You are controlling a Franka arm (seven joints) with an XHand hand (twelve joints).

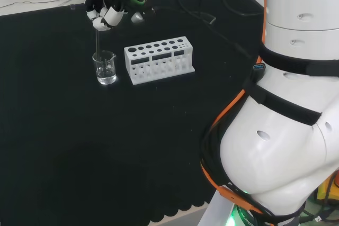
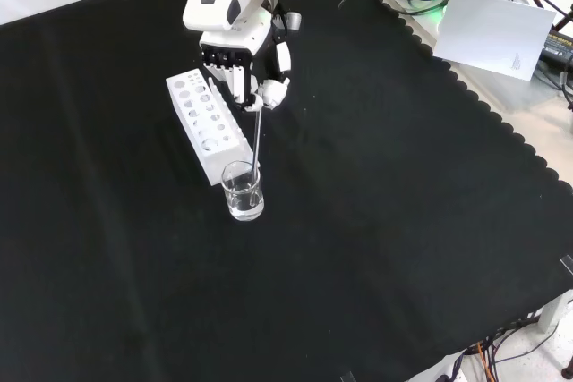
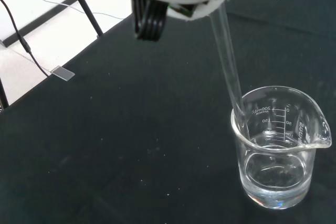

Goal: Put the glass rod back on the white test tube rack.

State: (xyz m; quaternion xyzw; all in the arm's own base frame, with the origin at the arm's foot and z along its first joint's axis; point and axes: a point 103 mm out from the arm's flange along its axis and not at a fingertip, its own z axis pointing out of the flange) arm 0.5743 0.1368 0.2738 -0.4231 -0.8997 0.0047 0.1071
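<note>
Over the beaker (image 2: 243,192), our hand (image 2: 246,69) pinches the rod (image 2: 258,139), tip in the glass, so we've yet to reach the rack (image 2: 205,123).

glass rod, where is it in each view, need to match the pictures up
Head view: the glass rod hangs from the hand at upper left, its lower end in the beaker, left of the white rack.
Front view: rod upper centre, below the hand, just right of the rack.
Wrist view: rod slants down into the beaker.
Shared landmark: the beaker.
</note>
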